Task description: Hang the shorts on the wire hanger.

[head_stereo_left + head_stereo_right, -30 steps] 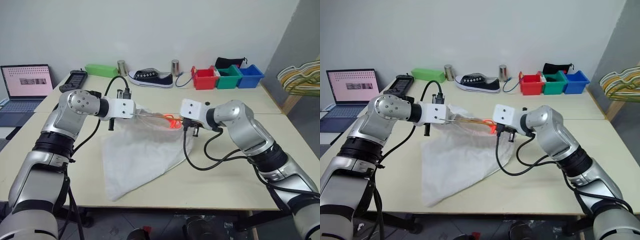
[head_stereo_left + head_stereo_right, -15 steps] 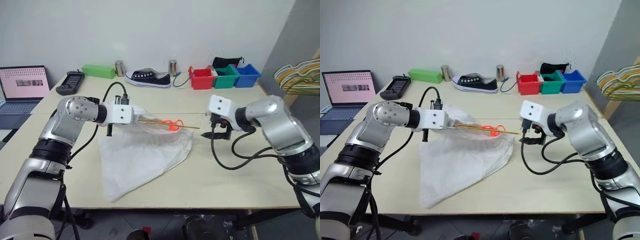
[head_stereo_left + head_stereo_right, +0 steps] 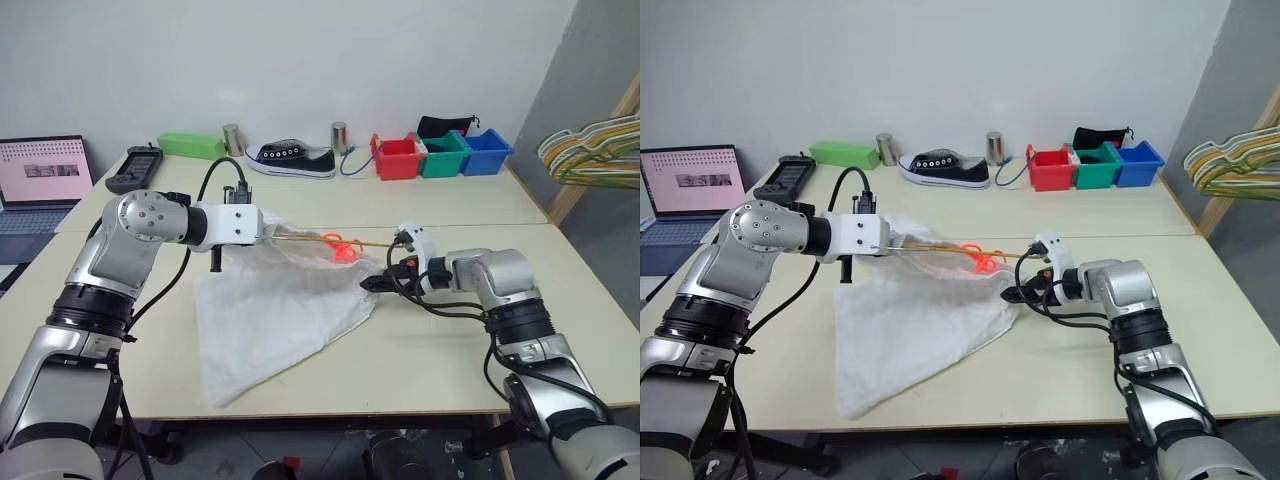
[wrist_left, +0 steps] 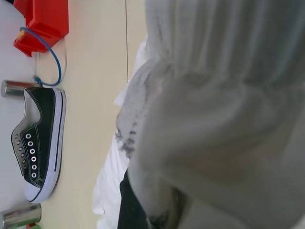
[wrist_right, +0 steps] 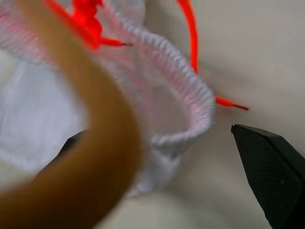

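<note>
Now the shorts [image 3: 275, 305] are pinched by the left jaws [image 3: 268, 228]; the waistband corner is framed by the spread right jaws [image 3: 372, 284].

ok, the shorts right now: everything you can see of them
The shorts are white, thin crumpled fabric with a ribbed, gathered elastic waistband and a bright orange drawstring. Most of the cloth lies spread on the table, tapering toward its near edge. The waistband end is raised: the left pincer is shut on it, cloth bunched over its fingers. The wire hanger runs along the waistband. The right pincer is open at the waistband's other corner, straddling it, not gripping.
</note>
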Motion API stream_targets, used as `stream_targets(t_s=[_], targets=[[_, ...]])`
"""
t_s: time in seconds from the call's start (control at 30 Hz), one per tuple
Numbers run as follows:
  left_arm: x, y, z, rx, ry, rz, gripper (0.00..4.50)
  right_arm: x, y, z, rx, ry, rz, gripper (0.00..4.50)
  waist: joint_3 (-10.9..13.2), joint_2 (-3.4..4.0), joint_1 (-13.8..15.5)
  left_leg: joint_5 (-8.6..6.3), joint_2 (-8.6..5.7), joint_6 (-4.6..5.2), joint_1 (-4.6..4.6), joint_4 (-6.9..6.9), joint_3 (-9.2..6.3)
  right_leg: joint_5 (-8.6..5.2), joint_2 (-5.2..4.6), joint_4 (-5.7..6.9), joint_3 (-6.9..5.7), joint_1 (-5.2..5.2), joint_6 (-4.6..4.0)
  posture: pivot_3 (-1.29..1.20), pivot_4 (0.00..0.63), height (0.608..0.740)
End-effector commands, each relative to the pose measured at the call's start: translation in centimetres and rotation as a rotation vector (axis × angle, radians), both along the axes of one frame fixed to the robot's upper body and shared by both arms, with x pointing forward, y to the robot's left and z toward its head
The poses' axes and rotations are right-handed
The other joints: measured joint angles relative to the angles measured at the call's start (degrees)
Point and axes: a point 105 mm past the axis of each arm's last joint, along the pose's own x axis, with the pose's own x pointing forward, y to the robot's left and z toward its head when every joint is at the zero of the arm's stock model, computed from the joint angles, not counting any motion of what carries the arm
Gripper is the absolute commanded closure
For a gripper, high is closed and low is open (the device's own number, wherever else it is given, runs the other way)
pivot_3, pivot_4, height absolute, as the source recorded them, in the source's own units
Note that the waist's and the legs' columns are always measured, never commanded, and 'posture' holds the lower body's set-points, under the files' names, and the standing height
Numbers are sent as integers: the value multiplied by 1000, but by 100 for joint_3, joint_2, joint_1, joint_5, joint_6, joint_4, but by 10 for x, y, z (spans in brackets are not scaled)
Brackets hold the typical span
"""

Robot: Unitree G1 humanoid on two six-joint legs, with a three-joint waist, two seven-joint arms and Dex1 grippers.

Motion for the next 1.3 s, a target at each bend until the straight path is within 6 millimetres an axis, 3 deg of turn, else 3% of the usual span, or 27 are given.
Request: stream_targets(t_s=[0.03,0.6,0.8,0.93,1.07,1.2,1.3], targets=[[-1,2,20,-20,-61,-2,4500,8,2,25,52,-79,-7,554,0,0,5,0,0,0,0,-1,0,0,0,0,0,0,0,-158,0,740],[3,8,23,-17,-74,19,4500,-10,3,39,86,-121,98,4442,-1,-1,31,0,2,0,-1,-2,3,0,2,-1,1,-3,1,-159,0,740],[-1,15,23,-38,-46,43,4500,-14,0,36,22,-160,143,4480,-1,-1,52,0,2,0,0,-2,3,-1,1,-1,1,-3,1,-157,0,740],[-24,22,11,-53,102,43,4500,-9,-22,30,-136,-255,132,4480,-1,-1,52,0,4,0,-1,-5,7,-1,1,-2,5,-5,1,-158,0,740],[-39,29,0,-23,181,48,4500,-7,-32,38,-182,-299,141,4480,-1,-1,55,0,6,0,-1,-11,13,-1,0,-5,13,-9,1,-162,0,740],[-34,38,-9,36,167,85,4500,-12,-32,51,-202,-342,181,4480,-1,-1,102,0,7,0,-1,-10,9,-9,3,-5,6,-8,15,-172,0,740],[-27,34,-8,13,137,89,4500,-19,-30,55,-216,-363,216,4480,-3,-3,134,0,7,0,0,-8,12,-13,3,-6,11,-7,22,-180,4,740]])
